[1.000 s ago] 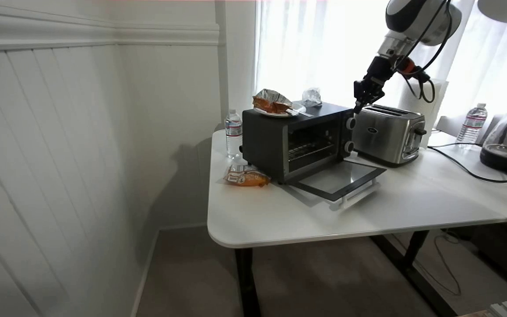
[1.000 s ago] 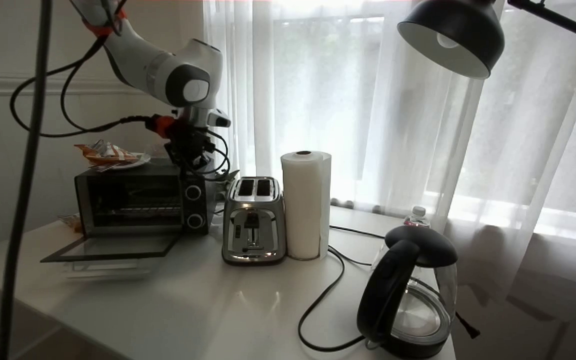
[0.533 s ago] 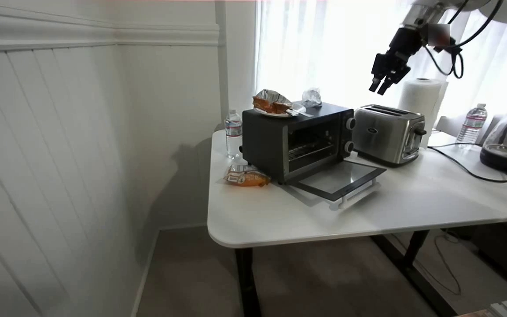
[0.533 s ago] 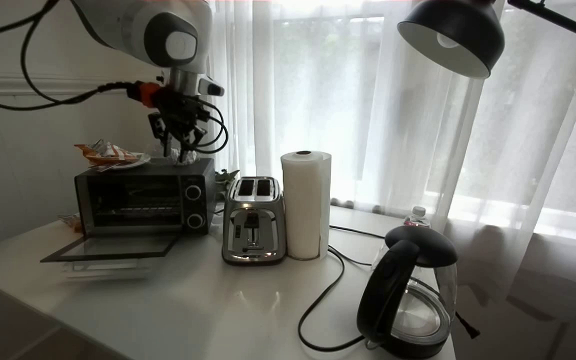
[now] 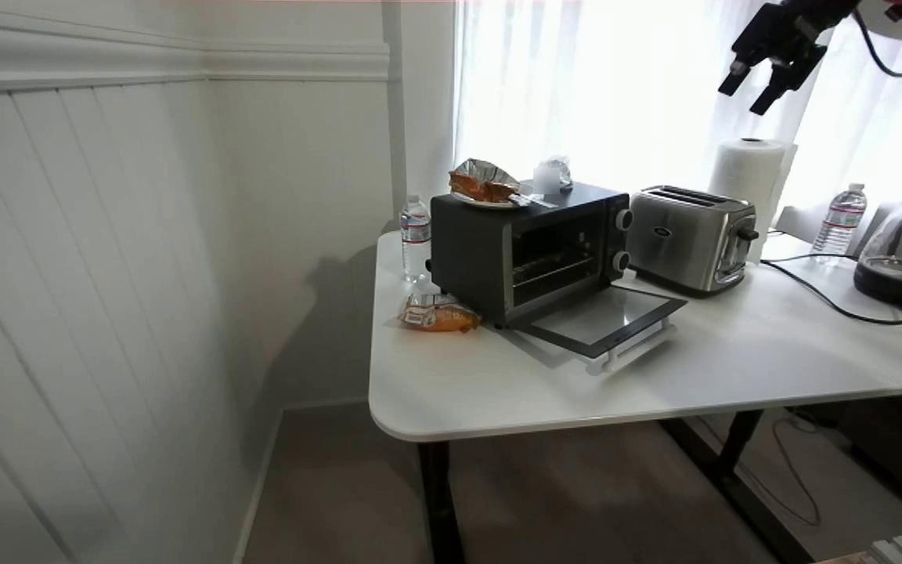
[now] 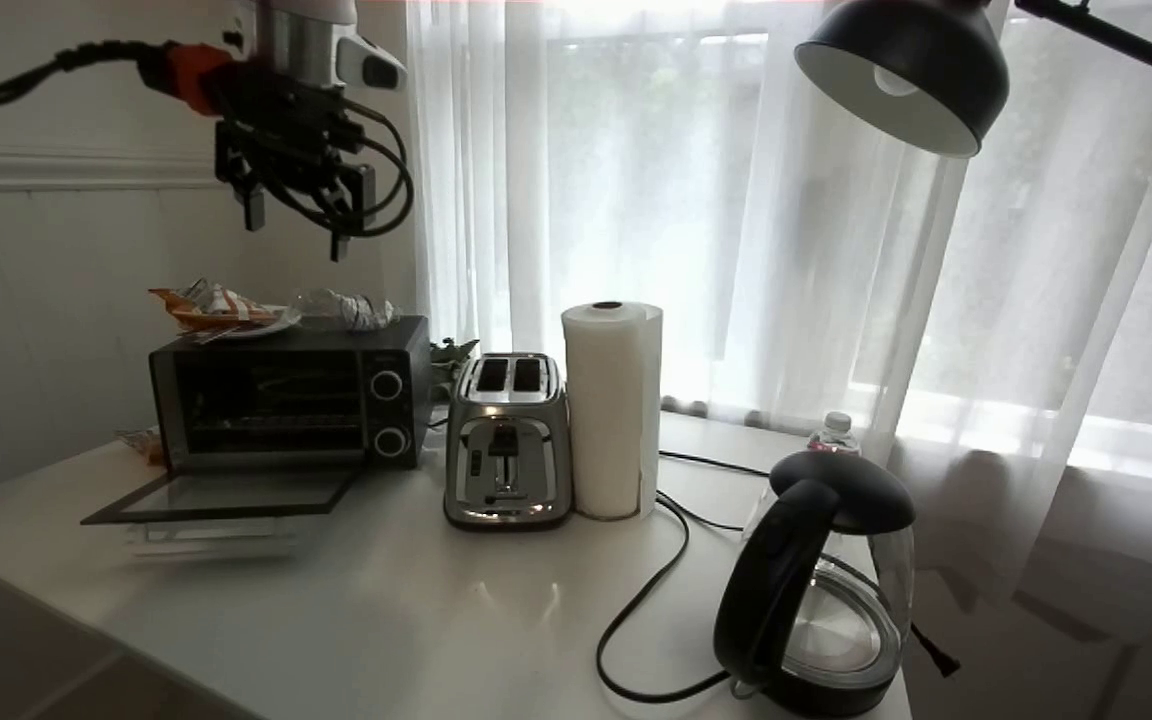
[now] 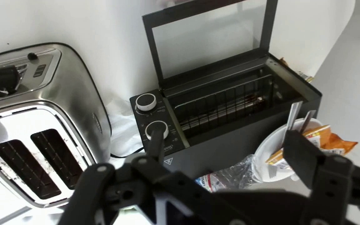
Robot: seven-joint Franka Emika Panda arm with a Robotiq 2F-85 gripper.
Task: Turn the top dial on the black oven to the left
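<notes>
One black oven [image 6: 368,400] stands well below the spread claw [image 6: 296,237].

A triangular warning sign [image 7: 168,161] stands by the dials on the black oven [image 7: 227,143]; the oven's script [image 7: 169,147] and the oval badge [image 5: 662,232] on the silver toaster [image 5: 682,254] are illegible.

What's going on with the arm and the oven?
The robot arm is on a job: turning the top dial on the black oven to the left. Its gripper hangs in the air, open and holding nothing, well apart from the dial. The oven door is down. I can't read the dial's setting, so whether the turn is done, I can't say.
</notes>
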